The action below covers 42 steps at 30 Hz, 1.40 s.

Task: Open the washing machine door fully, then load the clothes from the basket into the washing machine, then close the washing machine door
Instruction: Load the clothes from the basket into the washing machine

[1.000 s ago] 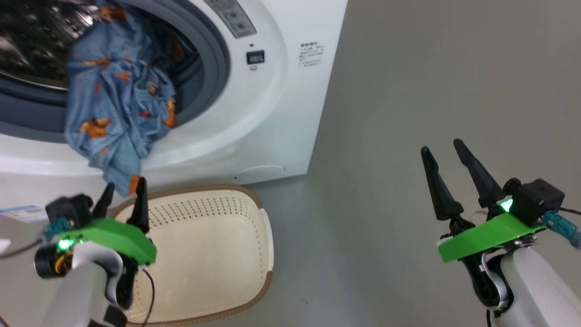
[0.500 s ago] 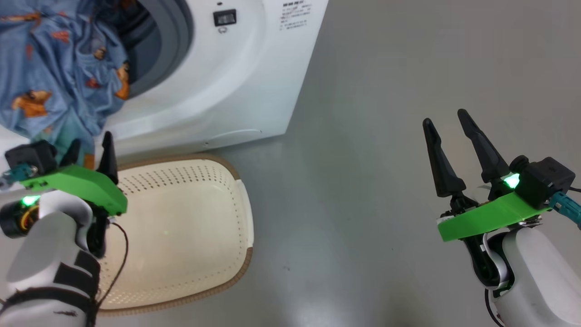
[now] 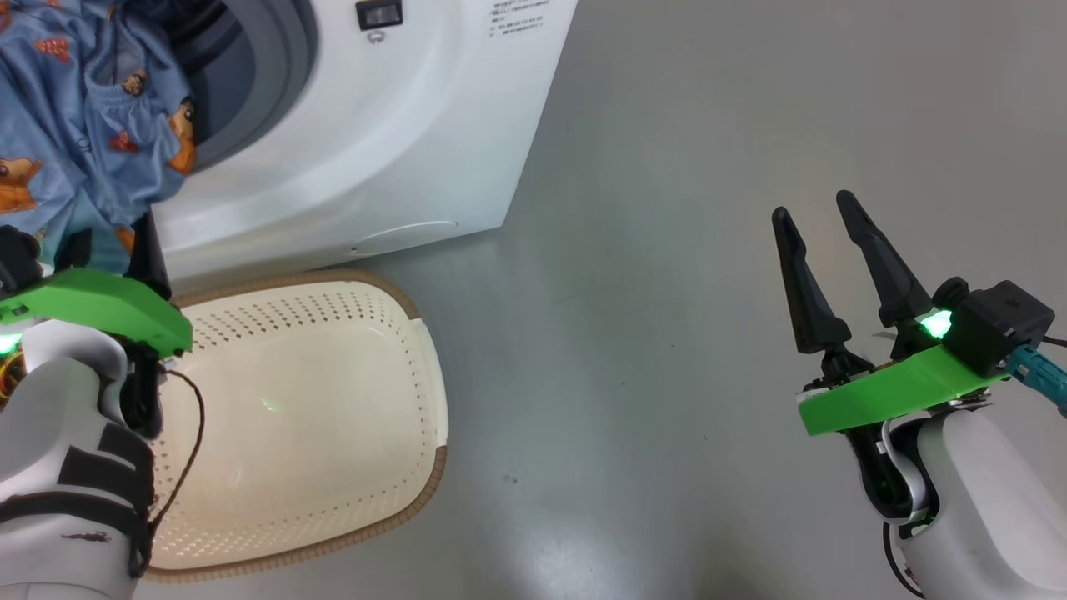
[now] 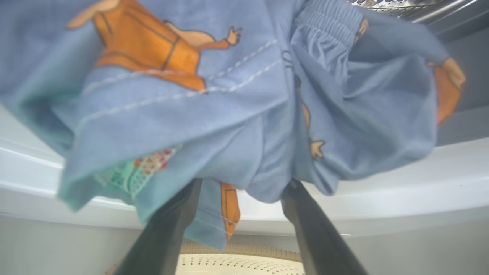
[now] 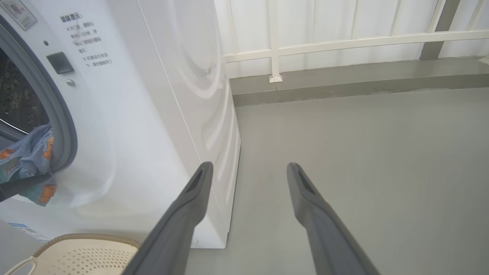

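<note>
Light blue clothes [image 3: 75, 125] with orange cartoon figures hang out of the washing machine [image 3: 375, 150] opening, over its front lip. My left gripper [image 3: 117, 242] stands open just under them. In the left wrist view its fingertips [image 4: 292, 187] touch the lower hem of the clothes [image 4: 229, 114], and a flap hangs between the fingers. The cream basket [image 3: 429, 375] sits on the floor below the opening, showing bare plastic inside. My right gripper [image 3: 821, 212] is open over the floor, far right of the machine [image 5: 153, 133], holding nothing. The washing machine door is out of view.
Grey floor [image 3: 667, 292] stretches right of the machine. In the right wrist view a low kerb and a white railed wall [image 5: 344, 38] run behind it. A black cable [image 3: 196, 417] from my left wrist dangles over the basket.
The head camera has swung, shifting the machine and basket up and left in the picture. My left gripper has come down a little to the hem of the clothes. Both grippers stay open.
</note>
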Tool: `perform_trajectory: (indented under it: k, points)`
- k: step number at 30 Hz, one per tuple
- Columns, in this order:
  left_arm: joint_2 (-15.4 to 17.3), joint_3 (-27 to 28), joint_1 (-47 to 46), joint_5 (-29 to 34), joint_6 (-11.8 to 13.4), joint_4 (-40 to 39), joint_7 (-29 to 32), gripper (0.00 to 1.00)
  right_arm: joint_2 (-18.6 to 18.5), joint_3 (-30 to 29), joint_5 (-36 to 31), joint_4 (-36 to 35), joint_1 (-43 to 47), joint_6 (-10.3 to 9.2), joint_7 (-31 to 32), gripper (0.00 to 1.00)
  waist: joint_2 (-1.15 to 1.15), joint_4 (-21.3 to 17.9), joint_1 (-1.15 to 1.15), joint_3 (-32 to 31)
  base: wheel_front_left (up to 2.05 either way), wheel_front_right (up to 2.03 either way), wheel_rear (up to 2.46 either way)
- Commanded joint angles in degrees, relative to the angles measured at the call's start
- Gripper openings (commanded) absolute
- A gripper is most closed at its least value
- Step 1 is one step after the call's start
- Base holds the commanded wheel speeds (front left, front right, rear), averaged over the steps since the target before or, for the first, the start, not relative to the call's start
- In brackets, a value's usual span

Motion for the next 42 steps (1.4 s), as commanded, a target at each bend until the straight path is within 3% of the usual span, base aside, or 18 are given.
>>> perform_trajectory:
  k: [1,2,4,12,23,42]
  points:
    - [2.5,1.2,-0.8,0.0,0.3,-0.4,-0.8,1.00,-0.2,0.6,-0.6,-1.2,0.1,0.25,-0.5,1.00,0.00,0.1,0.00,-0.1,0.00,0.00,0.00]
    - [2.5,1.2,-0.8,0.0,0.3,-0.3,-0.8,0.62,-0.2,0.6,-0.7,-1.1,0.1,0.25,-0.5,1.00,0.00,0.1,0.00,-0.2,0.00,0.00,0.00]
    - [2.3,1.2,-0.7,0.0,0.2,-0.3,-0.9,0.00,-0.1,0.7,-0.7,-1.0,0.1,0.25,-0.5,1.00,0.00,0.2,0.00,-0.5,0.00,0.00,0.00]
    - [2.1,0.2,1.6,0.8,-0.3,-2.6,-1.0,0.00,0.1,1.1,-0.6,-0.5,0.3,0.25,-0.5,1.00,0.00,0.7,0.00,-2.4,0.00,0.00,0.00]
    - [3.1,0.3,3.9,2.8,-0.5,-14.2,-1.0,0.00,0.3,1.1,-0.2,-0.4,1.1,0.25,-0.5,1.00,0.00,1.7,0.00,-3.1,0.00,0.00,0.00]
    - [10.1,-2.8,-17.6,5.1,-0.4,-6.9,0.9,0.00,1.0,0.6,-0.5,-2.5,0.1,0.25,-0.5,1.00,0.00,-4.4,0.00,7.8,0.00,0.00,0.00]
